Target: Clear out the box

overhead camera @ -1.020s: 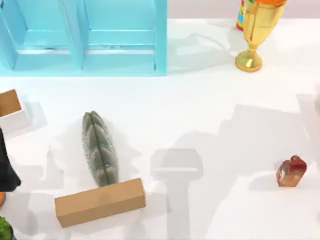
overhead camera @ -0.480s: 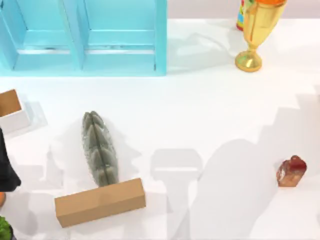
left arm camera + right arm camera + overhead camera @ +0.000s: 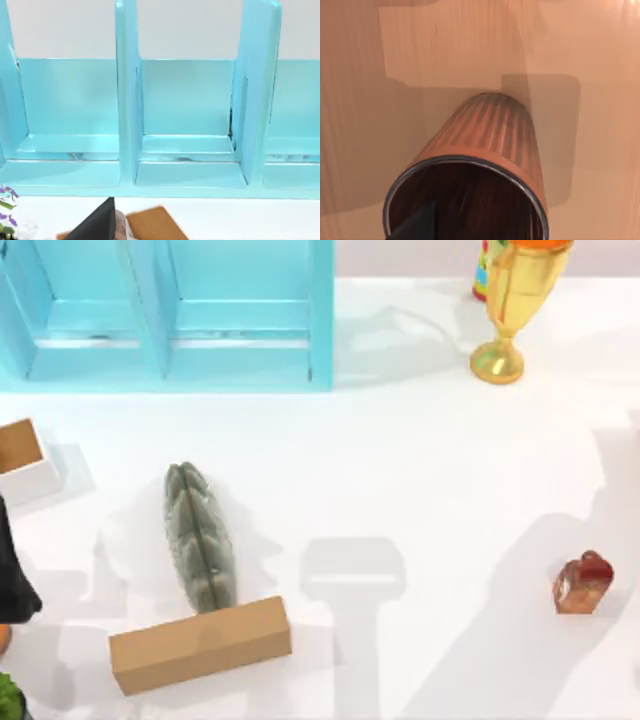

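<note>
The box is small and white with a brown inside, and it sits at the table's left edge. The left wrist view catches a brown corner of the box below the blue shelf. My left gripper is a dark shape at the left edge, just in front of the box. A dark part of my right gripper hangs over the open mouth of an orange ribbed bin standing on a wooden floor.
A blue shelf unit fills the back left. A grey-green ribbed object lies left of centre, touching a brown block. A small red object sits at the right. A gold trophy stands at the back right.
The arm's shadow on the right half of the table has slid toward the lower right. No object on the table has moved.
</note>
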Robot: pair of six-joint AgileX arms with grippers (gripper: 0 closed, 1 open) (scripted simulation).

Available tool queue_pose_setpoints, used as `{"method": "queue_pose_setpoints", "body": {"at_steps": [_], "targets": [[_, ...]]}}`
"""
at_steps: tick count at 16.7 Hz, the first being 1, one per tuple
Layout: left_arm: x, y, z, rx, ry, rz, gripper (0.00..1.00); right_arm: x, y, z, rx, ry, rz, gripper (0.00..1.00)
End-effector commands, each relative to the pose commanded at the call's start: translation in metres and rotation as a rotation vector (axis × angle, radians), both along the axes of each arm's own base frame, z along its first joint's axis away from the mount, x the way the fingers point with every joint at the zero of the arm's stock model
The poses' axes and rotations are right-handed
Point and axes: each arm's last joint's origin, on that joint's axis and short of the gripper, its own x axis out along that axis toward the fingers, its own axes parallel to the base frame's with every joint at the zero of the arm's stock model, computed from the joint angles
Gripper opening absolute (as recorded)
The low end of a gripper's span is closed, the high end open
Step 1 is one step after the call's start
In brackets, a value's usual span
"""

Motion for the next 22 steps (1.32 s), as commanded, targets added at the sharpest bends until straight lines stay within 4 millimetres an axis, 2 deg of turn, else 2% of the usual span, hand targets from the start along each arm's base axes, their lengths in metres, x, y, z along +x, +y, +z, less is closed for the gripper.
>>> {"method": "queue_pose_setpoints", "body": {"at_steps": [3,7,20,22], "targets": [[0.000,0.000,0.000,0.000,0.000,0.000,1.00,-0.003,0.001,-0.026,0.004,0.008,0.000,1.00],[0.000,0.000,0.000,0.000,0.000,0.000,1.00,-0.003,0.001,-0.028,0.004,0.009,0.000,1.00],[0.000,0.000,0.000,0.000,0.000,0.000,1.00,-0.003,0.001,-0.028,0.004,0.009,0.000,0.02],[0.000,0.000,0.000,0.000,0.000,0.000,1.00,-0.003,0.001,-0.028,0.004,0.009,0.000,0.00]]}}
